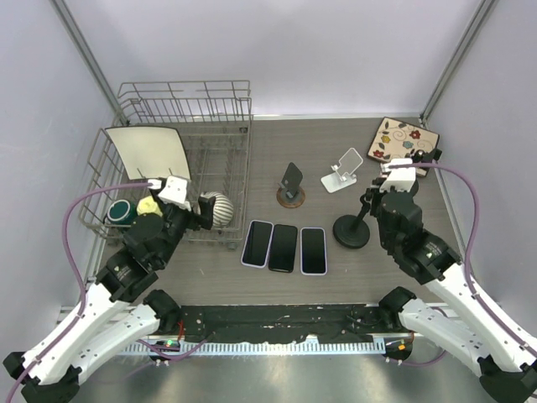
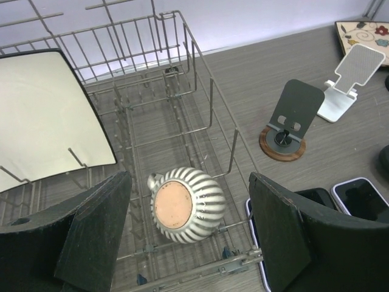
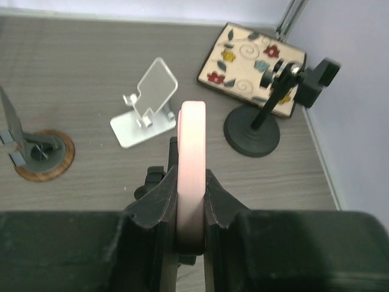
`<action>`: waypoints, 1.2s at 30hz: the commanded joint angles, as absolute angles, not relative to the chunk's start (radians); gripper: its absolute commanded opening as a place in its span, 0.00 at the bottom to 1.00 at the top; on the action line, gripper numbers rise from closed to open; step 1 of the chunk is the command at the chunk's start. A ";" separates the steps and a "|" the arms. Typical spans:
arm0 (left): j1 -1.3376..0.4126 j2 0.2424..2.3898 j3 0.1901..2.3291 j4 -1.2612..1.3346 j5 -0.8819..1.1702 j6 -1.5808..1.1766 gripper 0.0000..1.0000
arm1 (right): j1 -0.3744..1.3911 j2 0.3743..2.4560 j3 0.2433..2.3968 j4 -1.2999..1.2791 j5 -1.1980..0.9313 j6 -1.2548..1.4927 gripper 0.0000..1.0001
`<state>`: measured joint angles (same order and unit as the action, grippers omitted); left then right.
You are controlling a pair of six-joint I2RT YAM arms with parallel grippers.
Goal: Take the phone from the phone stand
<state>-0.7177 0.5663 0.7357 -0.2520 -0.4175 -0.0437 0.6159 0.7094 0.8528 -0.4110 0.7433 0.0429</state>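
A wire dish rack (image 1: 239,109) stands on the left side of the grey wood-grain table (image 1: 310,143). A white square plate (image 1: 151,151) with a dark rim leans upright in its left half. A ribbed, grey-and-white striped pot (image 1: 220,208) lies at the rack's near right corner, its brownish round bottom turned up. A dark green cup (image 1: 120,212) sits at the near left, a yellow item (image 1: 148,205) beside it. A floral tile (image 1: 405,139) lies at the table's far right corner

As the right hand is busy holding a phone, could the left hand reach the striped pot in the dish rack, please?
Probably yes. The left hand is open right above the striped pot, with nothing lying over it; only the near wires of the dish rack stand close beside it.
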 commanded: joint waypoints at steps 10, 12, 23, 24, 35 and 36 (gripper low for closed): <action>-0.712 0.698 0.794 -0.201 -0.178 -0.150 0.88 | 0.620 0.631 0.667 -0.087 0.684 0.161 0.01; -0.713 0.768 0.831 -0.195 -0.117 -0.182 0.90 | 0.620 0.617 0.669 -0.109 0.673 0.167 0.01; -0.906 1.153 0.908 0.139 -0.017 -0.218 0.93 | 0.618 0.594 0.715 -0.236 0.578 0.189 0.28; -0.935 1.184 0.922 0.159 -0.012 -0.203 0.94 | 0.620 0.600 0.722 -0.245 0.568 0.190 0.31; -1.000 1.603 1.107 0.465 0.164 0.026 0.94 | 0.620 0.612 0.764 -0.344 0.577 0.204 0.55; -1.002 1.626 1.115 0.506 0.169 0.041 0.94 | 0.620 0.615 0.765 -0.348 0.580 0.206 0.57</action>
<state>-0.9943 1.5600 1.0676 0.2863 0.0937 -0.0673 0.6182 0.6086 0.7174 -0.3305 0.5735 0.1917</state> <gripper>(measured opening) 0.950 0.545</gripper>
